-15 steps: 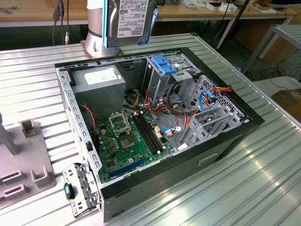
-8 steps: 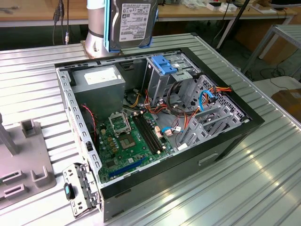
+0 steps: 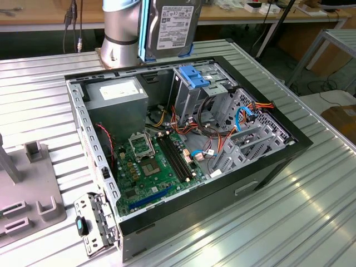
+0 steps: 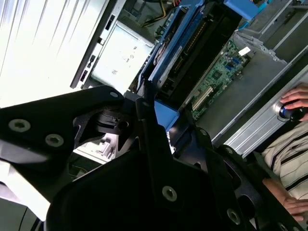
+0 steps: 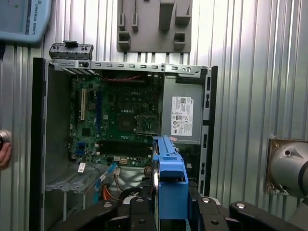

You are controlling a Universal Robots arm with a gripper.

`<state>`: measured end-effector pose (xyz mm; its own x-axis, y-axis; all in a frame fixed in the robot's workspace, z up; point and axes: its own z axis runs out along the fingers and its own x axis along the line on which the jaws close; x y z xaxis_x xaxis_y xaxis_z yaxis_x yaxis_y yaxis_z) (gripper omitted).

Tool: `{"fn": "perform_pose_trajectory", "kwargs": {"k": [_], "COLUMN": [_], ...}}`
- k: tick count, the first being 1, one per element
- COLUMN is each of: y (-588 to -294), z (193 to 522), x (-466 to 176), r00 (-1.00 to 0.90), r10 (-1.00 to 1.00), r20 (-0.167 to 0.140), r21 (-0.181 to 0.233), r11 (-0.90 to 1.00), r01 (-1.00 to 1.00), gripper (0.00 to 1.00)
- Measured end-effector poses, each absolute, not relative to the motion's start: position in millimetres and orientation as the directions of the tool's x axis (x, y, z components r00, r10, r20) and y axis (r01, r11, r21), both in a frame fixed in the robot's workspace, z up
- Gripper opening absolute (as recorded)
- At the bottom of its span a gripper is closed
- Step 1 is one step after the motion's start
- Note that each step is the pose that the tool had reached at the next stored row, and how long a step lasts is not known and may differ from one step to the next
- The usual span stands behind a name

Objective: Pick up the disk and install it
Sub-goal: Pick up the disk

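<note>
The disk (image 3: 173,26), dark grey with a white label and a bright blue carrier rail down its side, hangs upright in the air above the back of the open computer case (image 3: 267,167). It is over the metal drive cage (image 3: 192,94). In both wrist views the disk's blue carrier (image 5: 171,180) (image 4: 166,115) sticks out from between the black fingers (image 5: 209,216) of my gripper (image 5: 171,209), which is shut on it. The second wrist view shows the disk's dark edge (image 4: 197,48) pointing down toward the case.
Inside the case lie the green motherboard (image 3: 153,161), a grey power supply (image 3: 117,100), a light-blue cage latch (image 3: 194,75) and loose cables (image 3: 245,117). The arm's base (image 3: 119,33) stands behind the case. A grey fixture (image 3: 28,194) sits at the exterior view's left. A person's hand (image 4: 296,103) rests nearby.
</note>
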<state>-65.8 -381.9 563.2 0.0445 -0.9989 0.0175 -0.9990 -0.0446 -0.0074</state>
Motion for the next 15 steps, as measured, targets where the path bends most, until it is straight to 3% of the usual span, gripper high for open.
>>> {"fn": "perform_pose_trajectory", "kwargs": {"k": [15], "y": [-396.1], "z": [563.0], "x": [-36.1], "r00": [0.044], "r10": [-0.999], "r20": [0.017], "r21": [-0.003], "r11": [-0.044], "r01": [-0.999], "gripper": [0.36]}}
